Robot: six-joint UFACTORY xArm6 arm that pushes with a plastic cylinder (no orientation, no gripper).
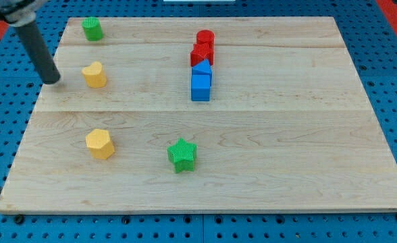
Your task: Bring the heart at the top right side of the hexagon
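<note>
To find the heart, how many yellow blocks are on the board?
2: the yellow heart at the view's left, just right of my tip, and the yellow hexagon below it. None seems hidden.

A single camera looks down at a slant from in front of a wooden board (252,175), at moderate distance. The whole board fits in frame, its near edge along the view's bottom, its far edge along the top. Blue pegboard (387,74) borders it. No second view exists.
</note>
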